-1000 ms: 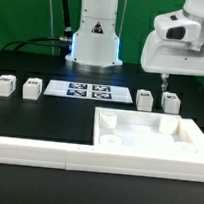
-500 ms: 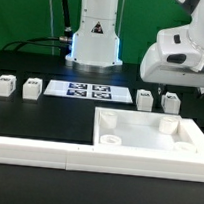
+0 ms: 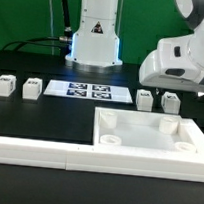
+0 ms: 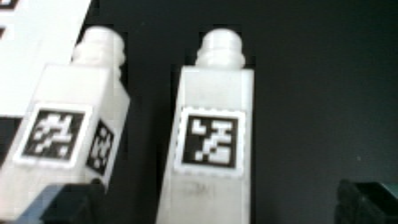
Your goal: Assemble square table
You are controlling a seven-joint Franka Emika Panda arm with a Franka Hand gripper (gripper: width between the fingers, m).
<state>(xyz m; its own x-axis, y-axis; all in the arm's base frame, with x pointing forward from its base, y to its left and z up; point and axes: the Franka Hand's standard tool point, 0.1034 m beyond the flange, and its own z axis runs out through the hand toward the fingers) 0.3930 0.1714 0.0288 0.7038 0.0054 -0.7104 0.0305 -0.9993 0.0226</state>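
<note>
"Square table slab (image 3: 147, 134), where is it?" Mia asks.

"In the outside camera it lies flat at the exterior view's right, just behind the long white rail (image 3: 36, 149). It is white and square, so no side is longer. Its sides run along the rail. It has a raised edge and a round hole in each corner."

"And the legs (image 3: 144, 99)?"

"Four small white blocks with black-and-white tags sit in a row behind the slab. Two are on each side of the marker board (image 3: 88, 89). From here I cannot tell which way their long sides run."

"And the robot arm (image 3: 182, 59)?"

"Its big white head hangs over the two legs at the exterior view's right. I cannot make out its fingers here."

"Now the wrist camera?"

"Two legs lie side by side on the black table (image 4: 311, 90), almost lined up. Each is long, with a tag on top and a round peg at one end. Both pegs point away from the gripper (image 4: 214, 203). The dark fingers (image 4: 368, 197) are spread wide, one on each side of the middle leg (image 4: 214, 120), with gaps between. The other leg (image 4: 80, 115) lies just beside it."
</note>
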